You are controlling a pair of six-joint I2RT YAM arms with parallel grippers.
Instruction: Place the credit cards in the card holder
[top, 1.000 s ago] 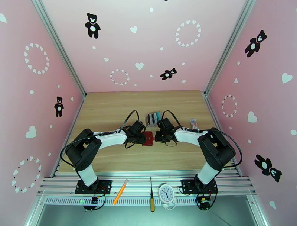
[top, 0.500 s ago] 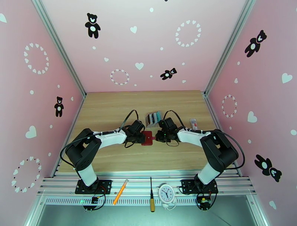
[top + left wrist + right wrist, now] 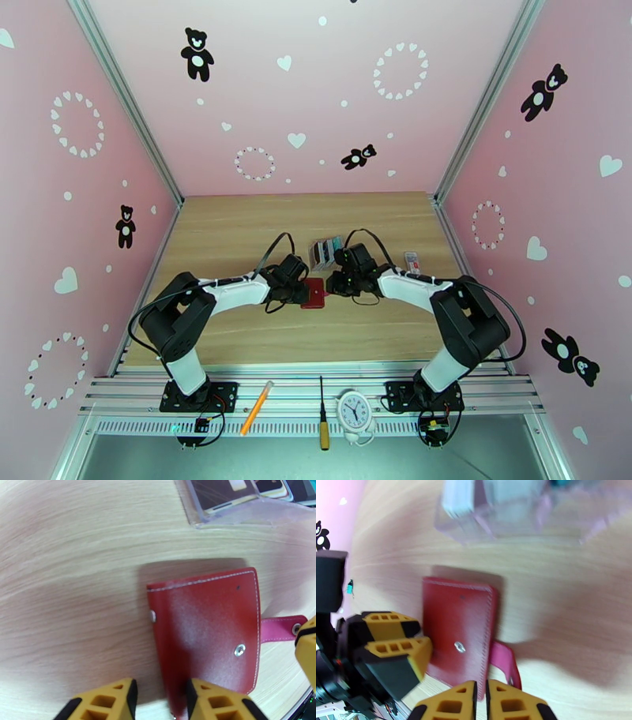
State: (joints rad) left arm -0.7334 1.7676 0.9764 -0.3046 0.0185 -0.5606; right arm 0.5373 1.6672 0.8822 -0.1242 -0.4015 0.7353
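My left fingers [image 3: 160, 695] apart, one on wallet [image 3: 205, 626] edge | right fingers [image 3: 481, 691] nearly closed beside tab [image 3: 503, 661], grip unclear | risk: tab slips, wallet skids

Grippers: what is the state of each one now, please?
Left gripper: fingers apart around the wallet edge; grip cannot be told.
Right gripper: fingers almost shut at the wallet edge; grip cannot be told.

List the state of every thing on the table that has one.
card holder, folded, lying on table.
snap tab, undone, sticking out sideways.
credit cards, standing in the clear stand.
left pincer, open astride card holder's edge.
right pincer, nearly closed by snap tab; grip unclear.
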